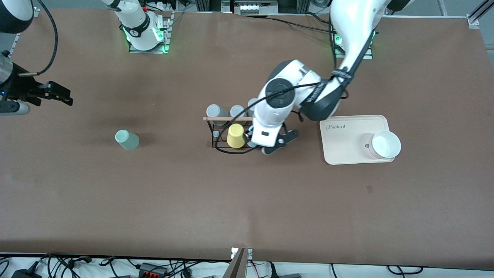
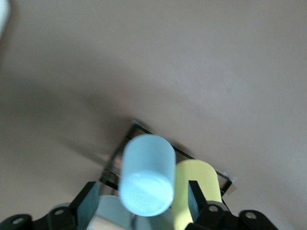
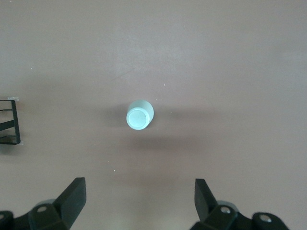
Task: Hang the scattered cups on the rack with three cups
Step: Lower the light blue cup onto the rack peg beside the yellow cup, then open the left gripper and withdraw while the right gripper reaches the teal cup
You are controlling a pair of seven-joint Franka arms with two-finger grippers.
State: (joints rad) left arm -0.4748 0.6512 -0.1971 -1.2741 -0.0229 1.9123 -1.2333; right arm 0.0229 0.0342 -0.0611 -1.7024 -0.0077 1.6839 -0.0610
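The light blue cup (image 2: 146,175) stands upside down on the black wire rack (image 1: 216,133), beside the yellow cup (image 1: 236,136). My left gripper (image 1: 278,142) is over that end of the rack; in the left wrist view (image 2: 143,201) its fingers are open, one on each side of the blue cup, with a gap at both sides. In the front view the blue cup is mostly hidden under the left hand. The mint green cup (image 1: 126,139) stands upside down on the table toward the right arm's end. My right gripper (image 1: 63,96) is open and empty, up over the table, with the mint cup (image 3: 139,115) below it.
Three grey cups (image 1: 215,112) sit on the rack's row farther from the front camera, under its wooden rod (image 1: 225,119). A beige tray (image 1: 347,148) with a white bowl (image 1: 386,144) lies toward the left arm's end. The rack's edge (image 3: 9,122) shows in the right wrist view.
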